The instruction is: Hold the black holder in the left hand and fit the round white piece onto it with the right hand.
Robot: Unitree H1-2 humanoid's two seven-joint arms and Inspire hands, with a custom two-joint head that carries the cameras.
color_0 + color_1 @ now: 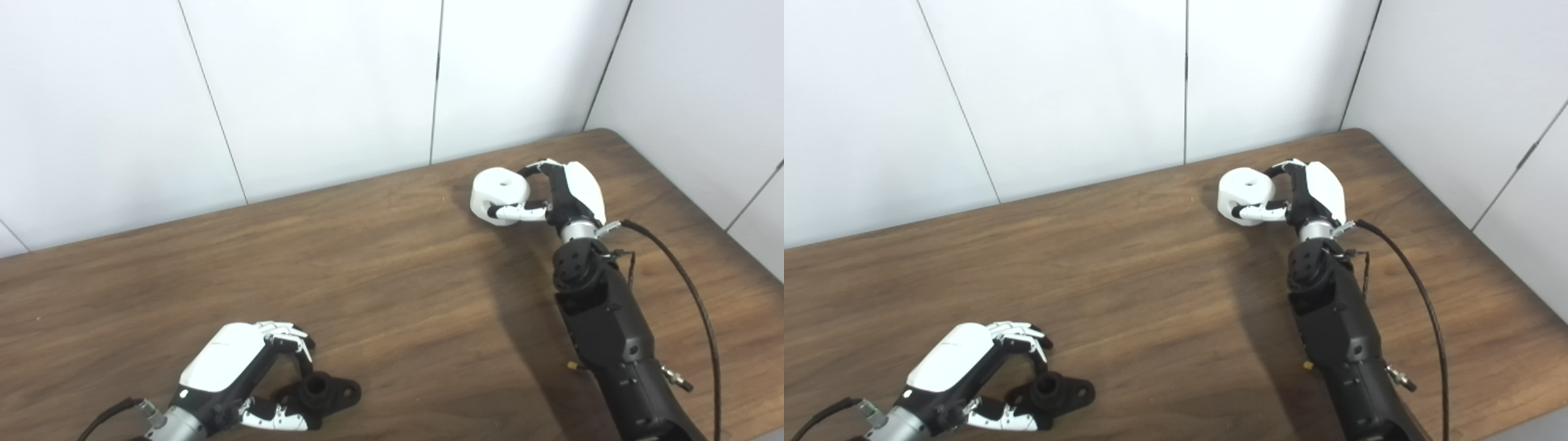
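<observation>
The left hand lies low at the near left, fingers curled with the thumb underneath. The right hand is stretched far forward on a nearly straight arm, fingers and thumb closed.

We see a table set against a wall. At its near left, the left hand curls around the holder. At the far right, well apart, the right hand grips the round piece from its right side.

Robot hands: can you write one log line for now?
left hand: around black holder, on table | right hand: closed on round white piece | pieces apart
</observation>
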